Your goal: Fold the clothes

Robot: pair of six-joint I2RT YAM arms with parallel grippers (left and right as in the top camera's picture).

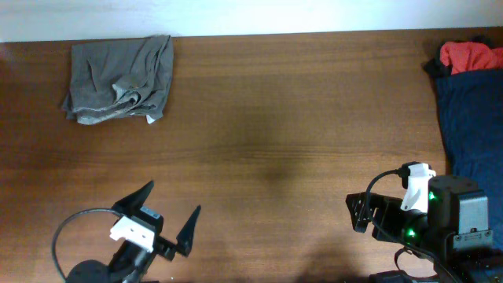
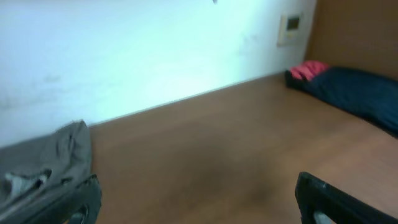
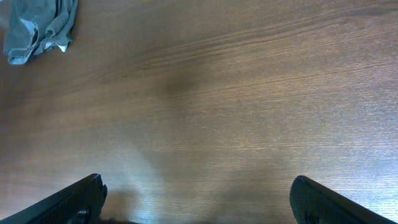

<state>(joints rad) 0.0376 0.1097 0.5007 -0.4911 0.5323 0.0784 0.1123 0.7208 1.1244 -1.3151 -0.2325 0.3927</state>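
The broad brown wooden table point(image 1: 275, 118) with its fine lengthwise grain fills nearly all of the overhead view, and a pale white wall point(image 2: 124, 56) runs along its far edge. The largest garment is a dark navy fabric piece point(image 1: 471, 126) spread flat along the table's right edge, reaching down towards the right arm. Next in size is a wrinkled mid-grey fabric garment point(image 1: 118, 79), loosely bunched in the far left corner close to the wall, with a small pale tag showing at its lower right edge. A smaller crumpled red fabric garment point(image 1: 469, 55) lies at the far right corner, touching the far end of the navy piece. The left gripper point(image 1: 171, 200) hangs over bare wood at the near left, its two black fingers spread wide with nothing between them, well apart from the grey garment. The right gripper point(image 3: 199, 199) is at the near right, just beside the navy piece, its fingers likewise wide apart and holding nothing, over bare wood.
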